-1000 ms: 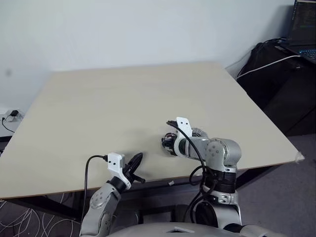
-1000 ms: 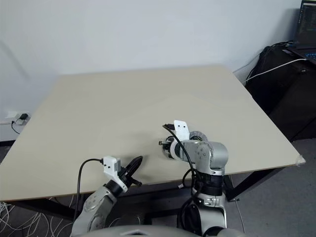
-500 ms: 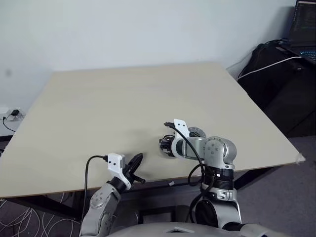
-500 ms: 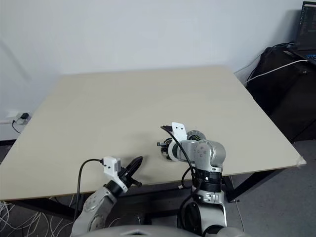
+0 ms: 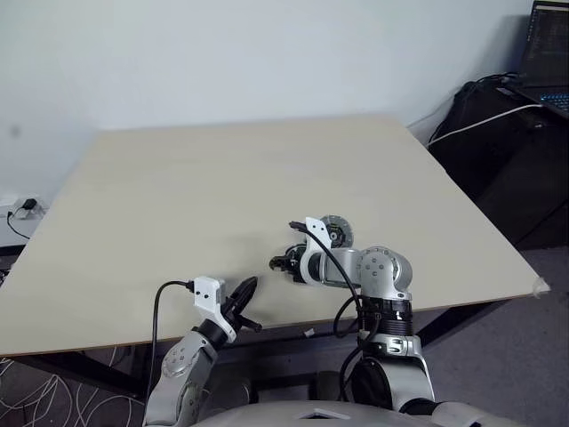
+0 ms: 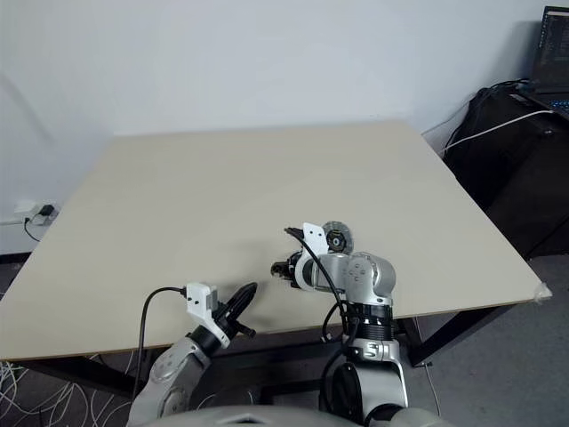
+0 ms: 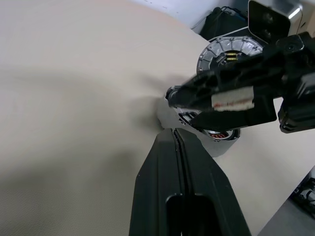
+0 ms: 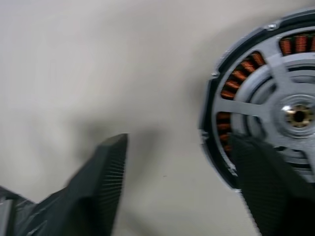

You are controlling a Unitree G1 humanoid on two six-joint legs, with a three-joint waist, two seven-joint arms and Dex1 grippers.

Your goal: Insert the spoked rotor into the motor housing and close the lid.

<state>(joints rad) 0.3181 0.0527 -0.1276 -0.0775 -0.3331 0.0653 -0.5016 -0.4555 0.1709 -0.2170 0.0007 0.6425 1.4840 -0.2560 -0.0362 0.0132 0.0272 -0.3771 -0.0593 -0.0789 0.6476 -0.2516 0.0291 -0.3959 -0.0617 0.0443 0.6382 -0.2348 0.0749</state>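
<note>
While spoked rotor (image 8: pixel 290 115) fills housing (image 8: pixel 231 88), right hand (image 8: pixel 182 182) gapes (empty).

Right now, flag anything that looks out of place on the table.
Nothing stands out. The spoked rotor sits in the motor housing, copper windings showing through its gaps; the lid lies flat beside it, not yet on.

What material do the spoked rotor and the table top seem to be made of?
The shiny silver spoked rotor looks like bare metal with a satin sheen, seated over copper-coloured windings. The pale beige table top looks like matt laminate or light wood; which one is unclear.
</note>
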